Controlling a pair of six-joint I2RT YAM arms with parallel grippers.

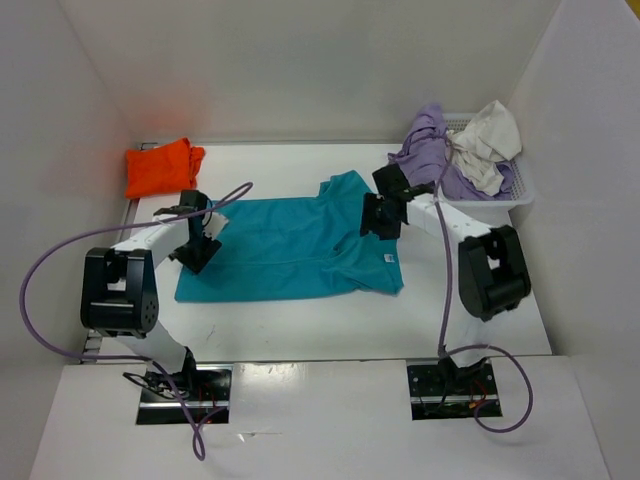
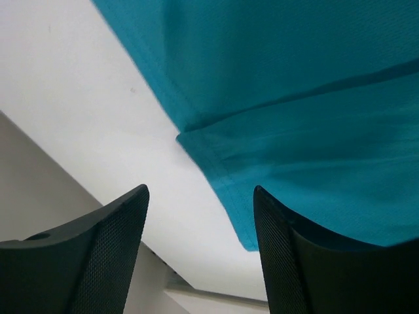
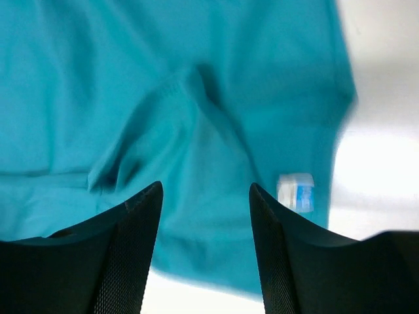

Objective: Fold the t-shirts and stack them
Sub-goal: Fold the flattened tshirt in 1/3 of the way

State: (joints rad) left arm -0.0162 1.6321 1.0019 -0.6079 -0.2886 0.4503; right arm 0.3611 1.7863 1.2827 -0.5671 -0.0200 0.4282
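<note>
A teal-blue t-shirt (image 1: 290, 248) lies spread on the white table, folded over lengthwise, with a small label near its right end (image 3: 296, 192). My left gripper (image 1: 200, 245) hovers open over the shirt's left edge (image 2: 216, 167), nothing between its fingers. Over the shirt's right part, near the sleeve, my right gripper (image 1: 382, 218) is open too and holds nothing. A folded orange t-shirt (image 1: 160, 167) rests at the back left. The lavender t-shirt (image 1: 432, 150) and the off-white t-shirt (image 1: 485, 145) lie crumpled in the basket.
The white mesh basket (image 1: 520, 185) stands at the back right corner. White walls close in the table on the left, back and right. Purple cables loop from both arms over the near table (image 1: 300, 325).
</note>
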